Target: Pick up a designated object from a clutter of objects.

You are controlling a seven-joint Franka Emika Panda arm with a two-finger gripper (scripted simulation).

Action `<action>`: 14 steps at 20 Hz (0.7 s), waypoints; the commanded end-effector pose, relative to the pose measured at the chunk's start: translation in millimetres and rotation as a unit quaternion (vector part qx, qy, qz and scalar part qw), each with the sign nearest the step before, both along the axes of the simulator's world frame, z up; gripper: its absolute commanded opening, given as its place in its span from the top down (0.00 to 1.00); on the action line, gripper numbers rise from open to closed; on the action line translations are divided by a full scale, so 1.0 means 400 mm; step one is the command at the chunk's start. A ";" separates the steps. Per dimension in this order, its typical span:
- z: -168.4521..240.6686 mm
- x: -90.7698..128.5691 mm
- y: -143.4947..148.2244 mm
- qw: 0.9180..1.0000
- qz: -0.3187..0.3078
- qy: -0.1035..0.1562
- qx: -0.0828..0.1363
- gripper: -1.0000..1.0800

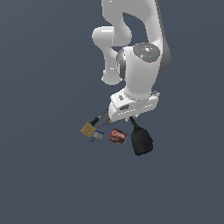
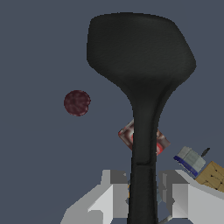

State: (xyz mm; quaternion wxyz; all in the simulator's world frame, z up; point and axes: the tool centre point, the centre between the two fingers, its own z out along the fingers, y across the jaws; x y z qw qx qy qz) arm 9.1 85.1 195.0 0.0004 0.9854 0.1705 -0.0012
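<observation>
The long black spatula [image 2: 142, 61] is held by its thin handle between the two fingers [image 2: 114, 192] of my gripper [image 2: 142, 194]. Its broad paddle head points away from the wrist camera, and the handle passes in front of the red-brown packet [image 2: 126, 135]. In the exterior view the spatula [image 1: 141, 140] sticks out below my gripper [image 1: 130, 117], and the arm's hand covers the upper handle. The dark red ball [image 2: 77, 103] lies apart on the floor beside the paddle. In the exterior view only a red sliver of the ball shows at the paddle's edge.
The clutter lies on the exterior view's left of the spatula: the red-brown packet [image 1: 118, 137], a tiny blue item [image 1: 97, 136], a tan box [image 1: 88, 129] and the black screwdriver handle [image 1: 94, 120]. The blue item [image 2: 190, 159] and tan box [image 2: 213, 175] also show in the wrist view. The hand hides part of the scissors.
</observation>
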 end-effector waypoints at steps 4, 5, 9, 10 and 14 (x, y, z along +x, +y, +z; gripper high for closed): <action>0.094 -0.066 -0.073 1.000 0.000 -0.001 0.001 1.00; 0.111 -0.078 -0.087 1.000 0.000 -0.001 0.001 1.00; 0.182 -0.128 -0.143 1.000 0.000 -0.001 0.002 1.00; 0.200 -0.141 -0.157 1.000 0.000 -0.001 0.002 1.00; 0.277 -0.194 -0.217 1.000 0.000 -0.001 0.003 1.00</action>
